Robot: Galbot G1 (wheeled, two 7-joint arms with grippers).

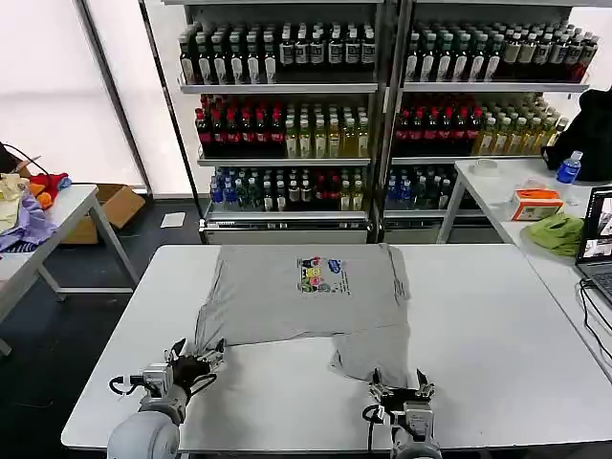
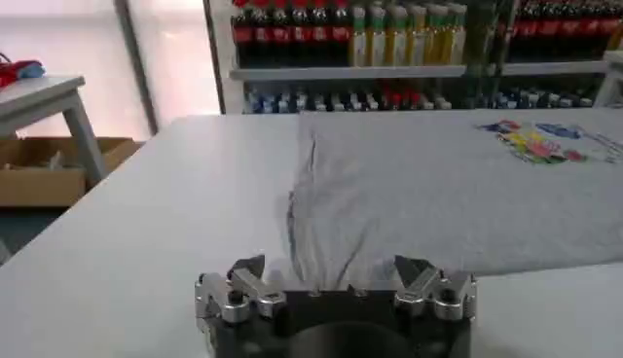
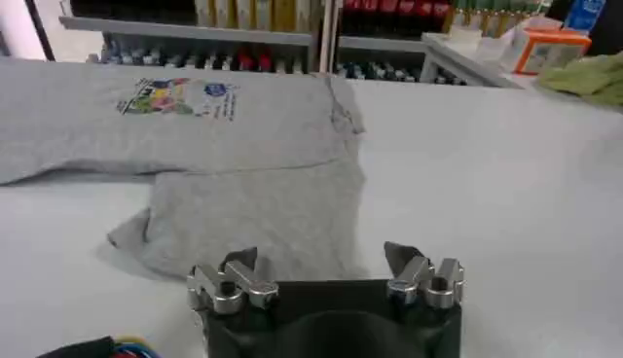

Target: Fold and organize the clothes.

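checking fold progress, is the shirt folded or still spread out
Partly folded: the shirt is folded in half lengthwise and lies logo up on the table, one flap trailing toward the right gripper.

— Counting garments: how many are lying on the white table (image 1: 497, 316)?
— One grey shirt (image 1: 306, 296), bearing one printed logo (image 1: 323, 274), reaching toward the far edge.
— Grippers?
— Two are hovering at the near edge, left gripper (image 1: 196, 366) and right gripper (image 1: 402, 390), both spread wide.
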